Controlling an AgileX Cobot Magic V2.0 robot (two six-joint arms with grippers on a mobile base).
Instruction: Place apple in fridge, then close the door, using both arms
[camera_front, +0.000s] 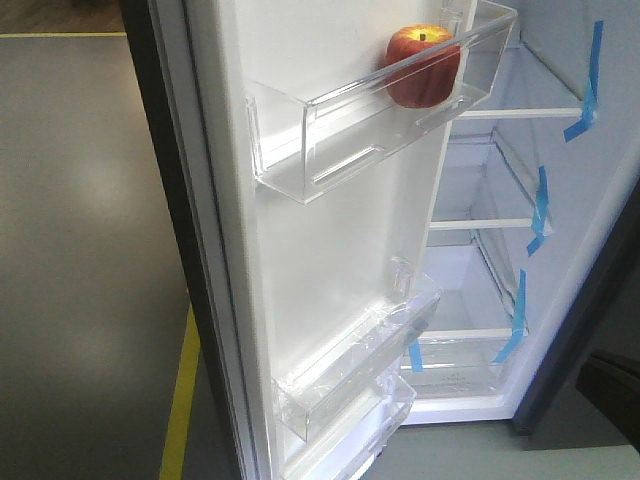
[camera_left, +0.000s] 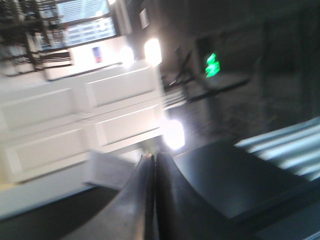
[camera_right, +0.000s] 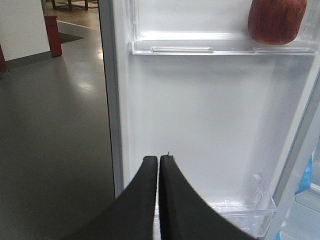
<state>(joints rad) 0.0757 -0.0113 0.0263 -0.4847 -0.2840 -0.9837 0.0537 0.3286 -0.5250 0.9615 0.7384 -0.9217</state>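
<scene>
well, your left wrist view was blurred; left gripper (camera_left: 154, 156) and right gripper (camera_right: 158, 159) were both pinched closed, empty. the apple (camera_front: 422, 65) sat in the upper bin (camera_front: 300, 150) of the open door (camera_front: 330, 260), left of the fridge (camera_front: 470, 175) with blue tape (camera_front: 590, 85).

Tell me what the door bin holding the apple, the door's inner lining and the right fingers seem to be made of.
Door bin: clear glossy plastic; the apple shows through its wall. Door lining: smooth white plastic, probably, with soft sheen. Right fingers: matte black, likely rubber or plastic; cannot tell which.
</scene>
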